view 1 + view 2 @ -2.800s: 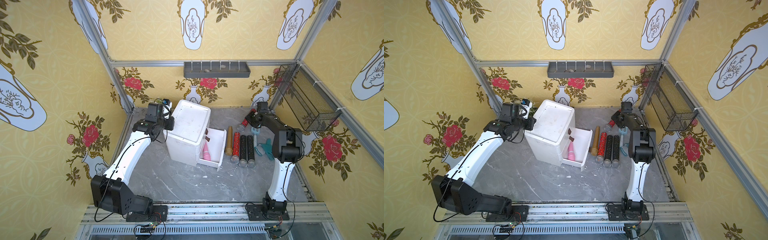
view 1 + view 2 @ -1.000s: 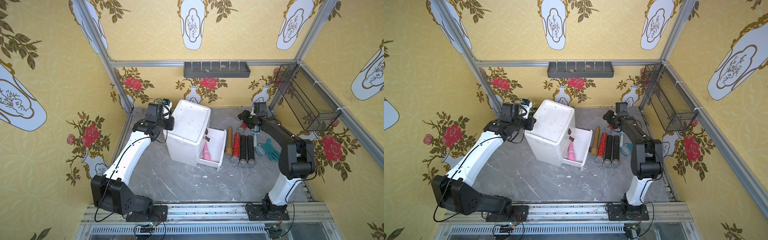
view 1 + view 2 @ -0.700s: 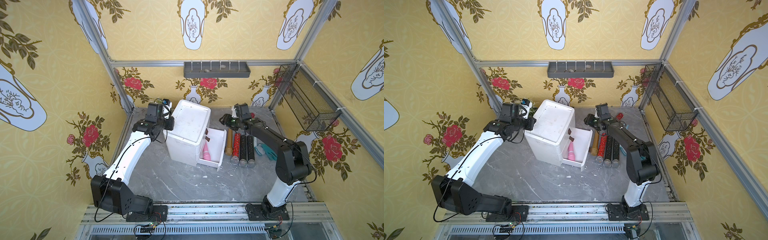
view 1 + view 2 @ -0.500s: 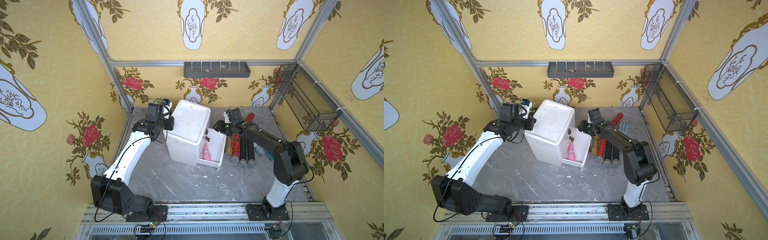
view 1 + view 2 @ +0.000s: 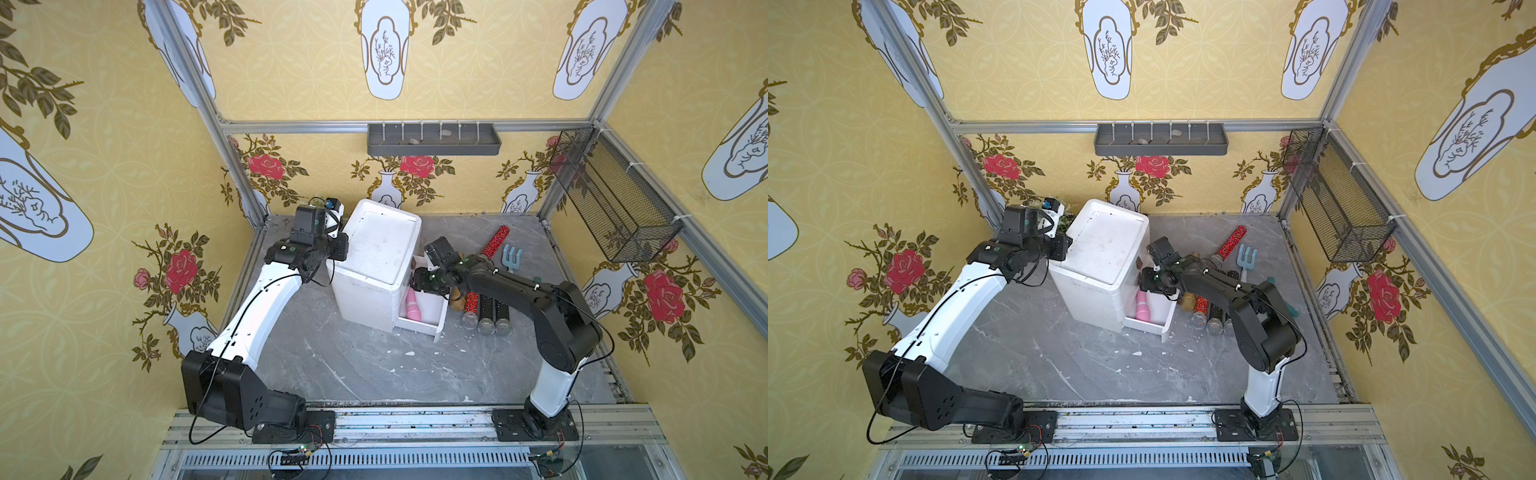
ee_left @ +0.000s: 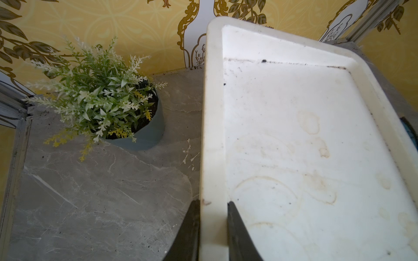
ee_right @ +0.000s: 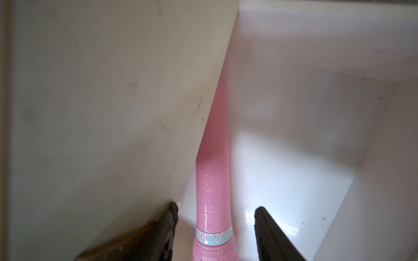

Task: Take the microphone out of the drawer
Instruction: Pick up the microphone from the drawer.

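Right claw, formerly farther back, now astride pink microphone in drawer.

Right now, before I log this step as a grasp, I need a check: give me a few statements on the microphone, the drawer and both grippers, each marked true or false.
1. The pink microphone lies in the open drawer. True.
2. The right gripper is clamped on the microphone. False: its jaws stand open on either side of the handle, with gaps showing.
3. The left gripper is shut on the top rim of the cabinet. True.
4. The potted plant stands on top of the cabinet. False: it stands on the table beside it.
5. The garden fork lies in the drawer. False: it lies on the table, outside the drawer.
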{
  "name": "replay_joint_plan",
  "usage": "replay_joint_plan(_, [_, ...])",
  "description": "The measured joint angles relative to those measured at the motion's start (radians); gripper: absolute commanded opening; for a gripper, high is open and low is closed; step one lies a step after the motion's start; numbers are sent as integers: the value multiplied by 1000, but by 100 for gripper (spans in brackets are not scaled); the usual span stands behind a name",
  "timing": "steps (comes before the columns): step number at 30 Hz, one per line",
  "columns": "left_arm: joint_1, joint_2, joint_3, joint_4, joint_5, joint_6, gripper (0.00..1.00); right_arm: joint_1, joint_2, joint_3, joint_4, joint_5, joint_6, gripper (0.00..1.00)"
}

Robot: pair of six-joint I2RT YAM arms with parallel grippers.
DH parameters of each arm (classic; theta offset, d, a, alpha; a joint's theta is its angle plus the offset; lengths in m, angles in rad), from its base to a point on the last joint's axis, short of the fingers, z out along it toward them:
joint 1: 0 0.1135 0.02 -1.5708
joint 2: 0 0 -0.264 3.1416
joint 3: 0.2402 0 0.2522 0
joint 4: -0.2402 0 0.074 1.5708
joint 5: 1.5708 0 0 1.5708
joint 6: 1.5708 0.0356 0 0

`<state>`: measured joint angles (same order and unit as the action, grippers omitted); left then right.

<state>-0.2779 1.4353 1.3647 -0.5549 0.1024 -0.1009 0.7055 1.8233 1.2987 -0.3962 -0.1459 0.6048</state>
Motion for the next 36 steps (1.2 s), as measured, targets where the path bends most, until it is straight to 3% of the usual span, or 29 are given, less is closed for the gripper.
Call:
replay_joint_plan(25, [-2,0,0,0,2,0,0,47,79,-39,8,-28,32,57])
replay_joint_plan(36, [-2,0,0,0,-8,-5,0,51,120,35,-71,66,93,48])
